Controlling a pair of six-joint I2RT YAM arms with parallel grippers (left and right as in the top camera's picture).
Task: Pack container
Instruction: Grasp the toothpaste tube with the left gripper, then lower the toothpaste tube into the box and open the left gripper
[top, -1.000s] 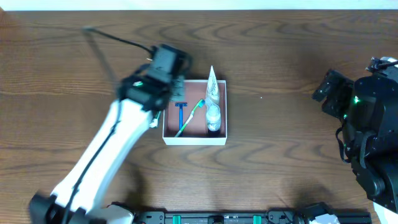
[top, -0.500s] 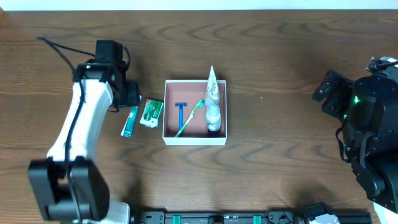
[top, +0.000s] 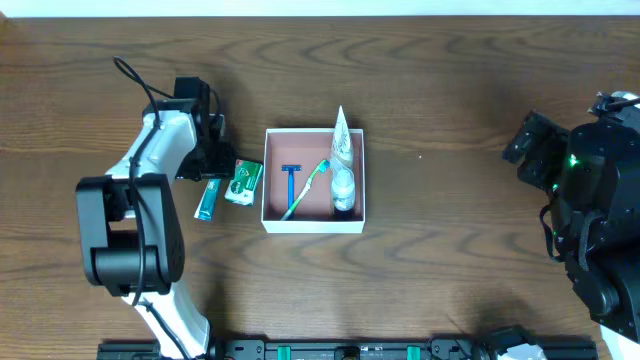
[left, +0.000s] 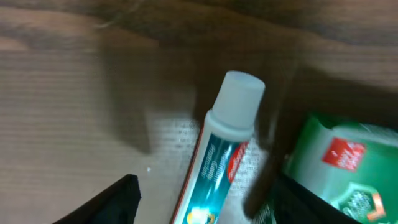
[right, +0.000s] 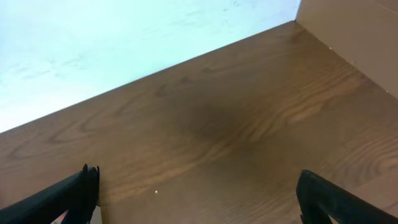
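No lettering can be read: the print on the toothpaste tube (left: 216, 152) and the red patch on the green packet (left: 336, 177) are too blurred

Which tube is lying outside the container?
The teal white-capped tube, on the table beside the green packet; the pale tube lies inside the container.

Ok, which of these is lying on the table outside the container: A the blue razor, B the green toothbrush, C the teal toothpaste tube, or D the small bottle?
C: the teal toothpaste tube lies on the table left of the container, beside the green packet, while the blue razor, green toothbrush and small bottle lie inside it.
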